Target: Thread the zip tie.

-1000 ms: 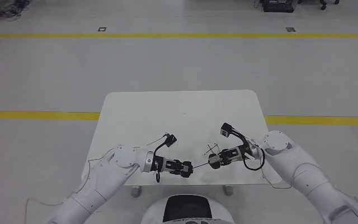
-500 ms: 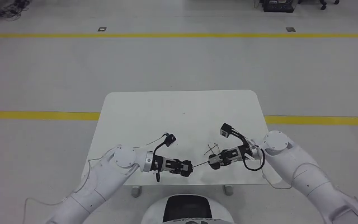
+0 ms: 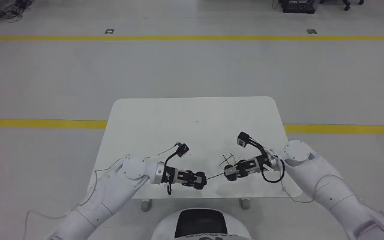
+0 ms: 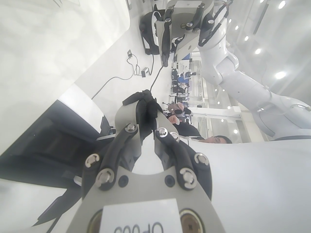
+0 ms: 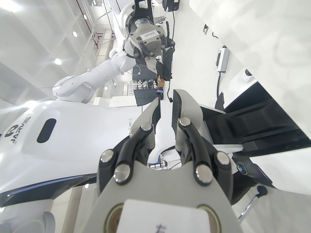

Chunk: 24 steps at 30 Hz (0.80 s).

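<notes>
While the two arms meet low over the near part of the table (image 3: pixel 192 117), their tips face each other. The left gripper (image 3: pixel 202 179) is closed tight on one end of the zip tie (image 3: pixel 215 176). In the left wrist view its black, rubber-like pads (image 4: pixel 145 110) press together around that end.

The zip tie is a thin black plastic strap, nearly straight with a slight bend. It is held in the air above the table and does not touch it. Its long axis runs across, from the left gripper to the right gripper (image 3: pixel 227 174). The free end points at the right gripper and reaches its tip. Whether the right gripper clamps this end or only touches it, I cannot tell.

Both grippers have gray metal plates, black links and shiny round pins.

The table under them is white and smooth, a rectangle with rounded corners. Beyond it the floor (image 3: pixel 192 72) is pale gray. One yellow line (image 3: pixel 54 123) crosses the floor at the level of the table, and a second yellow line (image 3: pixel 192 38) lies farther away.
</notes>
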Each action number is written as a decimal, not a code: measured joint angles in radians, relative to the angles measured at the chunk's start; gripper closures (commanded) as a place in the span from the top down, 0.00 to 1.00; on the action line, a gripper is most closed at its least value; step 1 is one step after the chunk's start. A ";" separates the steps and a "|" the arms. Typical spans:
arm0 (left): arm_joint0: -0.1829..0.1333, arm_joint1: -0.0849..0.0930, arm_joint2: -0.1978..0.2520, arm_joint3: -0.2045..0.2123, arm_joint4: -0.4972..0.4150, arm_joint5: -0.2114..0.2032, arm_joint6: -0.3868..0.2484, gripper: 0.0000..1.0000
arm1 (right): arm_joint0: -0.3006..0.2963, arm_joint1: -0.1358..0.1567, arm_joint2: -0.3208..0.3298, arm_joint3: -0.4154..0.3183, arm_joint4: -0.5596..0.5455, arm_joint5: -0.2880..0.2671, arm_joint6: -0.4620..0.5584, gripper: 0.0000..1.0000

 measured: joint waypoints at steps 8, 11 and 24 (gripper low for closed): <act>-0.005 0.004 0.010 -0.002 -0.001 -0.001 0.005 0.00 | 0.000 0.000 0.000 0.001 0.000 0.000 0.000 0.06; -0.007 0.006 0.014 -0.003 -0.001 -0.001 0.007 0.00 | 0.001 -0.001 -0.001 0.001 -0.001 0.000 0.000 0.02; -0.011 0.012 0.025 -0.005 -0.007 -0.003 0.022 1.00 | 0.001 -0.002 0.000 0.005 -0.001 0.000 0.000 0.00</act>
